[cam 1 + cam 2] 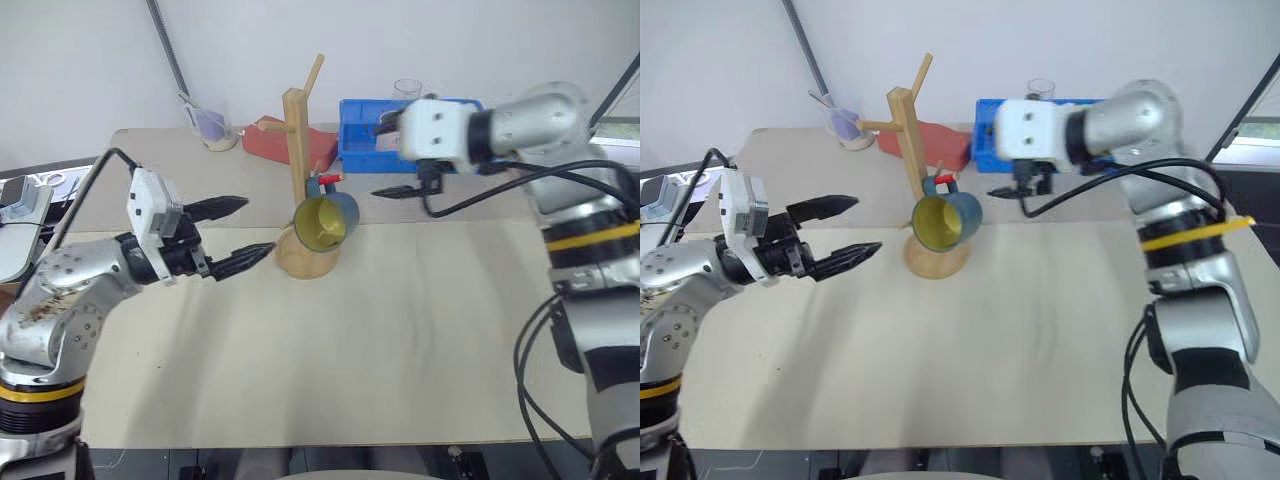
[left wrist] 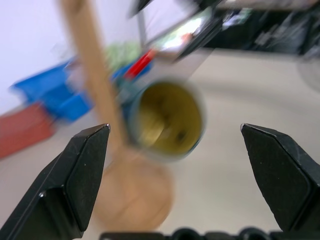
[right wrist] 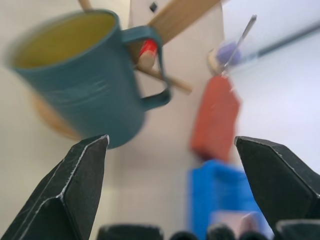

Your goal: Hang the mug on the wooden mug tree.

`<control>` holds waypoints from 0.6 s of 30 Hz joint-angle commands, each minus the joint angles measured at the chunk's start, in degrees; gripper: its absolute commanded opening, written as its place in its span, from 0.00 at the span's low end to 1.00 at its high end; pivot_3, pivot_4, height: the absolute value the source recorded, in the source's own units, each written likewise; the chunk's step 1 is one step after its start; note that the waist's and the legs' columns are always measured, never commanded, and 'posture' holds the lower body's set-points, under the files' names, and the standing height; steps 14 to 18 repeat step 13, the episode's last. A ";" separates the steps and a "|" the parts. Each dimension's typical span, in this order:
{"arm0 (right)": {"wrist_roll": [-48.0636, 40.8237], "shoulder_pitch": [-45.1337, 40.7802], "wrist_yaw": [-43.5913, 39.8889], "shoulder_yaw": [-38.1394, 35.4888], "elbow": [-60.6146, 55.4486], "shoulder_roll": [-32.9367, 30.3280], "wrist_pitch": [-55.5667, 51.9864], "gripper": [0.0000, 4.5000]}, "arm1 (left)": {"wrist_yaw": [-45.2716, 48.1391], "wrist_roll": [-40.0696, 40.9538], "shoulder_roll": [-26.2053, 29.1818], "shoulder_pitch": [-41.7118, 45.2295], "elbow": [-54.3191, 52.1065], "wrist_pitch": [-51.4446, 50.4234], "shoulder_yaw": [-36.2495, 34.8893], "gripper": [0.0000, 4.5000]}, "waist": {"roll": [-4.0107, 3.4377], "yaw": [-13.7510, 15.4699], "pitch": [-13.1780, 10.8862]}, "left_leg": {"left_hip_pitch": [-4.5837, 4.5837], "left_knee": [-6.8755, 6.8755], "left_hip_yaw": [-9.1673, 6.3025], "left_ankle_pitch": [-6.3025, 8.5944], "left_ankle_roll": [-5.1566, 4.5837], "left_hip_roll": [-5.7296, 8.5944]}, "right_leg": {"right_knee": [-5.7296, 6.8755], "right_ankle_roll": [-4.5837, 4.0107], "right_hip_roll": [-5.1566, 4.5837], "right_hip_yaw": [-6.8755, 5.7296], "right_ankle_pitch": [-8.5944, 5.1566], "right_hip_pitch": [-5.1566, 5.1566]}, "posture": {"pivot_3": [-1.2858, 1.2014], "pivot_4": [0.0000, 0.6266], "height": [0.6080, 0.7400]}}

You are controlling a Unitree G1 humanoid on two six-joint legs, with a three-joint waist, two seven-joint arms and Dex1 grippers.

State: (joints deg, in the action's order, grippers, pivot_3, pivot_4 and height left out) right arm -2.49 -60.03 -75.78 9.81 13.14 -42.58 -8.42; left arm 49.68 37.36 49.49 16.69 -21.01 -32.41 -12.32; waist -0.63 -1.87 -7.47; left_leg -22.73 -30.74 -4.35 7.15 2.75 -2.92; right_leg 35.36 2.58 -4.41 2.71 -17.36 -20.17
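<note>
On the table [image 1: 400, 330]: one wooden mug tree [image 1: 297, 140], one mug [image 1: 325, 221] hanging empty from its red-tipped peg [image 3: 147, 48]; left gripper [image 1: 240, 228] and right gripper [image 3: 170, 190] spread wide, both empty.

No legible text, labels, brands or numbers in any view. The mug [image 3: 85, 80], just ahead of the right gripper [image 3: 167, 150] and hanging by its handle on the red-tipped peg of the wooden mug tree [image 1: 296, 140], carries only faint raised bands of marking on its teal wall, too blurred to read.
</note>
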 commanded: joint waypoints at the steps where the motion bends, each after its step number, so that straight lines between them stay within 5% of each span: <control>1: -9.67 3.05 -2.35 -6.82 -8.72 -3.13 -10.77 1.00 | 1.32 -2.31 3.19 -0.32 1.03 0.66 -1.99 1.00 | -0.03 -0.12 0.01 | 0.02 0.00 0.00 0.01 0.01 0.00 | 0.00 -0.01 0.00 0.00 -0.01 0.00 | 0.52 0.24 1.00; 7: -20.04 7.99 2.48 -13.29 -20.53 -4.40 -24.97 1.00 | 2.49 -1.64 5.08 2.32 4.43 -0.44 -4.02 1.00 | 0.03 -0.57 -0.03 | 0.09 0.03 0.00 0.09 0.12 -0.01 | 0.02 -0.02 0.00 0.05 -0.01 -0.09 | 0.52 0.24 1.00; 18: -22.38 9.32 5.76 -13.41 -23.77 -5.11 -27.48 1.00 | 2.90 -1.60 4.93 3.88 5.20 -1.17 -3.25 1.00 | 0.08 -0.51 -0.06 | 0.06 0.01 0.04 0.15 0.21 0.00 | -0.13 -0.03 -0.04 0.05 -0.01 -0.07 | 0.52 0.24 1.00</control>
